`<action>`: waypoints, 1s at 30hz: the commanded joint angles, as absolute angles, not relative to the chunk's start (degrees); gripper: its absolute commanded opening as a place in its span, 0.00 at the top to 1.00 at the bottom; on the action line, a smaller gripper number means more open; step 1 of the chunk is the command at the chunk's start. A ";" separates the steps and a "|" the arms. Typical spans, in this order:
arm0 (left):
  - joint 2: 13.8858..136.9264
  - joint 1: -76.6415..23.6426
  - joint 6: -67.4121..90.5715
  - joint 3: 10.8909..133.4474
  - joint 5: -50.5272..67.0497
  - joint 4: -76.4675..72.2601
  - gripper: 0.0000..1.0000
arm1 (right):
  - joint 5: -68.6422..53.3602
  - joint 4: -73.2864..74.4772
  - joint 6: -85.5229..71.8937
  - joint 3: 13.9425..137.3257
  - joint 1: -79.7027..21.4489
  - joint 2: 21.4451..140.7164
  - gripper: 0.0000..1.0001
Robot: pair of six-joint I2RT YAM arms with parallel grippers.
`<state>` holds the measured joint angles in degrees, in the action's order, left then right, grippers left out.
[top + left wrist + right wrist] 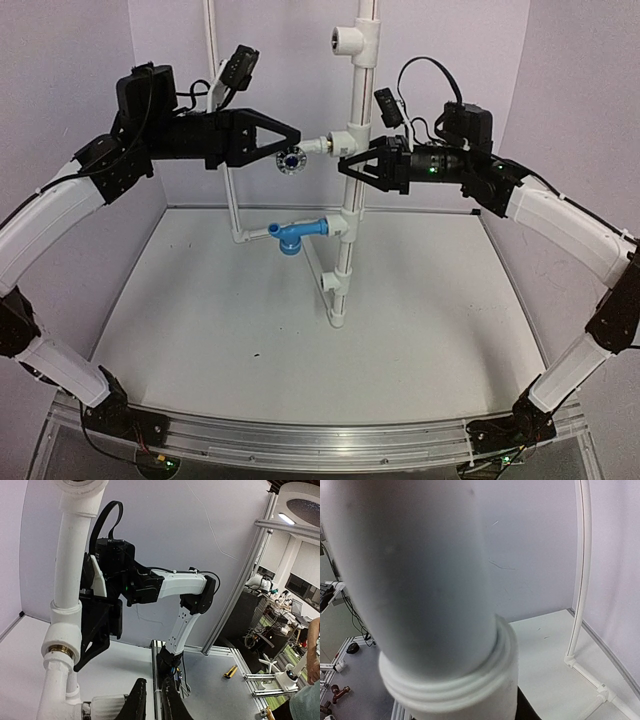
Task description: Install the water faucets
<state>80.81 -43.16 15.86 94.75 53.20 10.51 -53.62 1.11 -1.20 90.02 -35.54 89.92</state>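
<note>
Left hand looks pinched shut on the white faucet, stem nosed into the tee fitting, probably to screw it in. Right hand clamps the upright pipe so nothing twists.

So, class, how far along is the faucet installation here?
Done: the blue faucet sits in the lower fitting. In hand: left gripper holds the white faucet at the middle fitting, right gripper clamps the pipe. Left: probably screwing it home.
</note>
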 commanded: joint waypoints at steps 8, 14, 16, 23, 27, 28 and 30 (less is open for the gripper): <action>77.45 -44.07 12.75 90.90 47.43 14.15 0.89 | -49.05 -2.59 -14.73 91.54 -34.02 90.81 1.00; 76.73 -44.21 13.14 88.31 44.08 14.58 0.89 | -51.26 -2.90 -13.81 89.70 -34.01 89.94 1.00; 76.01 -44.23 14.24 86.70 42.50 13.42 0.89 | -51.86 -2.94 -13.66 89.19 -34.03 89.66 1.00; 71.88 -44.29 20.02 78.06 34.72 7.30 0.88 | -53.20 -2.90 -12.96 87.25 -34.13 88.84 1.00; 68.70 -44.34 23.02 71.77 39.45 -1.15 0.84 | -53.64 -2.94 -13.01 86.08 -34.10 88.68 1.00; 68.31 -44.60 23.21 71.20 39.95 -1.35 0.84 | -53.65 -2.91 -13.01 85.85 -34.11 88.70 1.00; 67.48 -45.43 22.86 70.93 40.33 -0.60 0.84 | -53.61 -2.90 -12.96 85.47 -34.16 88.81 1.00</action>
